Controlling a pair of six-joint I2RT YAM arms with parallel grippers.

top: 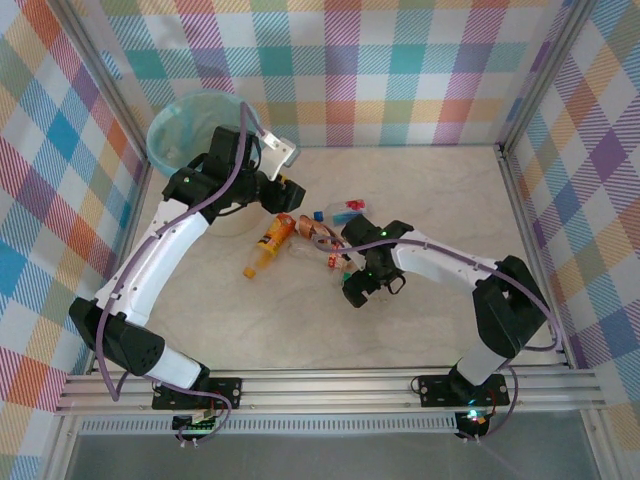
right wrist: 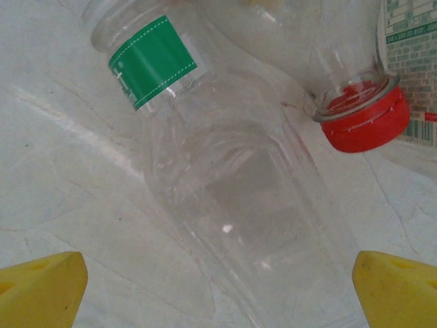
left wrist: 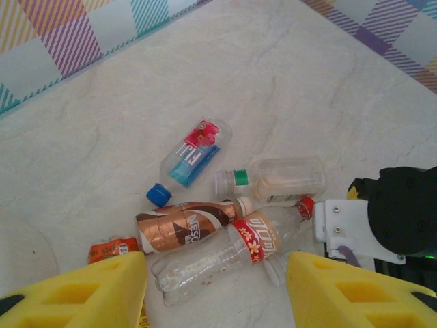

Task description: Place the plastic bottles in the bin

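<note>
Several plastic bottles (top: 305, 232) lie in a loose heap mid-table. In the left wrist view I see a clear one with a red flowered label (left wrist: 225, 256), a brown-labelled one (left wrist: 181, 229), a blue-capped one (left wrist: 192, 156), a green-banded one (left wrist: 280, 179) and an orange one (left wrist: 113, 249). My left gripper (left wrist: 215, 287) hangs part open high up beside the bin, holding nothing. My right gripper (right wrist: 218, 287) is open wide, its yellow fingers on either side of the green-banded clear bottle (right wrist: 232, 184), beside a red cap (right wrist: 362, 119). The bin (top: 172, 130) stands at the far left corner.
Checked walls enclose the table on three sides. The left arm (top: 170, 240) arcs from its base up past the bin, its gripper (top: 288, 193) high up beside it. The right gripper (top: 358, 283) sits at the heap's near right edge, well apart from the left one.
</note>
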